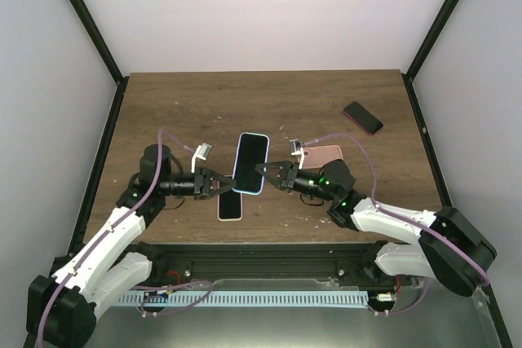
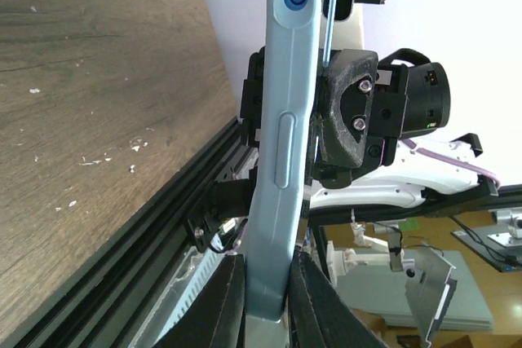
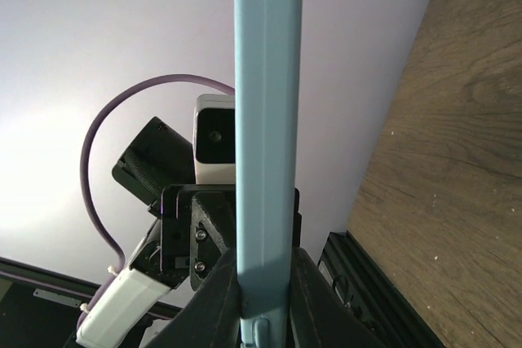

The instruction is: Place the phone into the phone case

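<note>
The left end effector (image 1: 228,184) and right end effector (image 1: 263,174) both pinch the blue case (image 1: 251,160) between them. A black phone (image 1: 231,206) lies beneath the left one; another phone is already in the case.

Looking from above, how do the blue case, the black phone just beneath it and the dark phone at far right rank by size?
Largest: blue case, though it is held up nearer the camera.
Next: black phone, though it is partly covered.
Smallest: dark phone.
</note>
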### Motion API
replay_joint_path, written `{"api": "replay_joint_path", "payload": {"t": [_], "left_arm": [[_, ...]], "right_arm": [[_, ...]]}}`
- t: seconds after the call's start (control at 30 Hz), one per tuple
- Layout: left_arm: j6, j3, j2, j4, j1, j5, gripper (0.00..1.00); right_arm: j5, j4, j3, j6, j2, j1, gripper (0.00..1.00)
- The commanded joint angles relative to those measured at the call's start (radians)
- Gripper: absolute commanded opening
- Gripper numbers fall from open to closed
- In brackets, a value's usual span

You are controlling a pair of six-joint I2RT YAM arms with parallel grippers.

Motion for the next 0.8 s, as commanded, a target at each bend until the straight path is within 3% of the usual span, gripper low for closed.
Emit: {"api": "replay_joint_path", "payload": {"t": [0.0,0.17,0.23,0.3,0.43,0.6,0.77], "left_arm": [[0.086,0.048,0.018,-0.159,-0.005,-0.053,0.03],[0.048,0.044,-0.017,-0.104,-0.005,-0.056,0.43],[0.022,0.037,-0.021,-0.056,-0.006,-0.055,0.51],[0.013,0.034,-0.005,-0.022,-0.005,-0.047,0.53],[-0.003,0.033,0.048,0.032,-0.005,-0.016,0.45],[-0.014,0.041,0.083,0.071,-0.006,-0.013,0.25],[-0.052,0.027,0.107,0.150,-0.005,-0.004,0.05]], "right_arm": [[0.005,0.076,0.017,-0.040,-0.009,0.007,0.09],[-0.041,0.068,0.020,-0.042,0.004,0.006,0.08],[-0.060,0.077,0.017,-0.043,0.009,0.007,0.08],[-0.082,0.078,0.019,-0.048,0.014,0.006,0.08],[-0.131,0.078,0.038,-0.055,0.034,0.008,0.08],[-0.196,0.077,0.071,-0.062,0.073,0.012,0.09],[-0.218,0.052,0.083,-0.066,0.098,0.014,0.19]]}}
